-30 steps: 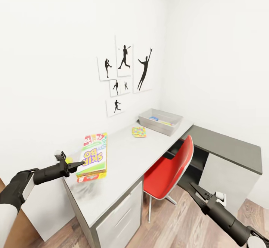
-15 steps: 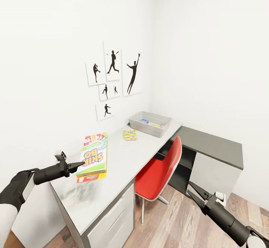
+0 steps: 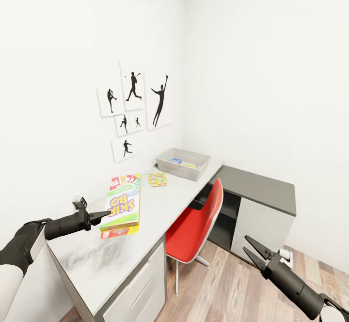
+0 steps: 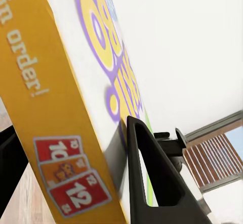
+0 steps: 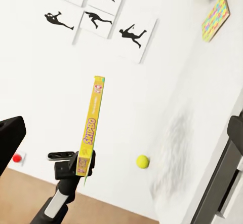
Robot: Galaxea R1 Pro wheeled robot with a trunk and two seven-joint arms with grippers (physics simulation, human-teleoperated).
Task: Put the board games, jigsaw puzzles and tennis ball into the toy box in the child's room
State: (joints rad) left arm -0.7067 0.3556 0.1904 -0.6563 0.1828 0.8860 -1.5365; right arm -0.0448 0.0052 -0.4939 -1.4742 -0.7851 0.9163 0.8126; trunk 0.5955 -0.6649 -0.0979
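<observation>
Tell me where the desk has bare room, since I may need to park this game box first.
The desk looks bare from its near corner to the puzzle, between wall and front edge, below the Skip-Bo box in the left end effector. It is crowded around the toy box; the tennis ball sits by the wall.

Child's bedroom, desk (image 3: 160, 205) (wall posters (image 3: 132, 108))
</observation>
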